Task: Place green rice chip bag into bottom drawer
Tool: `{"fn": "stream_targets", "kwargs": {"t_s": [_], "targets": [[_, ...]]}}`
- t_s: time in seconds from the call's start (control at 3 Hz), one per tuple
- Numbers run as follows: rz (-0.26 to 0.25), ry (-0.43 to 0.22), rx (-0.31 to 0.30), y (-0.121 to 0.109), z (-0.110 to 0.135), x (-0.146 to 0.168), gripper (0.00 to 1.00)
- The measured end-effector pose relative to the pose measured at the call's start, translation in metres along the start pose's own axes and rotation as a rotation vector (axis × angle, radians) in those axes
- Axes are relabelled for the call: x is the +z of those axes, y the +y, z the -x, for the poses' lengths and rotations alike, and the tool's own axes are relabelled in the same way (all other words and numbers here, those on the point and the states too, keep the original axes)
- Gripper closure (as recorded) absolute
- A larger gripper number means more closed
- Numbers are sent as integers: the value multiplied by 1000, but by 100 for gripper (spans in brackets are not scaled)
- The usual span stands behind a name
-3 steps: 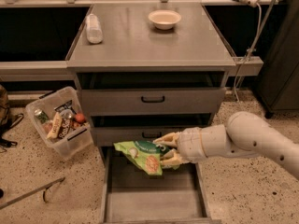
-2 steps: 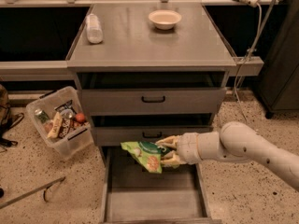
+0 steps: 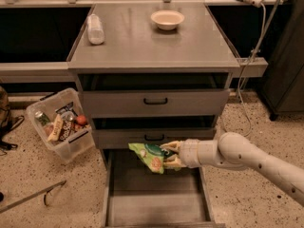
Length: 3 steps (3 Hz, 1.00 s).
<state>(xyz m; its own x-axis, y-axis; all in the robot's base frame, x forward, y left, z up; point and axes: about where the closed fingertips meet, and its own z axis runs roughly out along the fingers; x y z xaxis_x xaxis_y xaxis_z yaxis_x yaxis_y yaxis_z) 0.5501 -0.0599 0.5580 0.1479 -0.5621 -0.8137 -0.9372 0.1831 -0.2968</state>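
Note:
The green rice chip bag is crinkled bright green foil. It hangs in the air over the back part of the open bottom drawer, just in front of the middle drawer's handle. My gripper reaches in from the right on a white arm and is shut on the bag's right end. The bag's left end droops free. The bottom drawer is pulled fully out, a long grey tray with low sides, and nothing shows inside it.
The grey cabinet top holds a beige bowl and a lying clear bottle. A clear plastic bin of snack packets stands on the floor at the left. A metal rod lies front left. Cables hang at the right.
The view of the cabinet is unchanged. My gripper and the bag have shifted a little right and back, toward the middle drawer's front, still over the open bottom drawer.

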Motion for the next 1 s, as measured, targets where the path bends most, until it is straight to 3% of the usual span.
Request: {"fn": "stream_targets", "kwargs": {"t_s": [0.33,1.0], "targets": [[-3,3,7,4,-17,11,100],[-44,130,107,23,-140,62,100]]}}
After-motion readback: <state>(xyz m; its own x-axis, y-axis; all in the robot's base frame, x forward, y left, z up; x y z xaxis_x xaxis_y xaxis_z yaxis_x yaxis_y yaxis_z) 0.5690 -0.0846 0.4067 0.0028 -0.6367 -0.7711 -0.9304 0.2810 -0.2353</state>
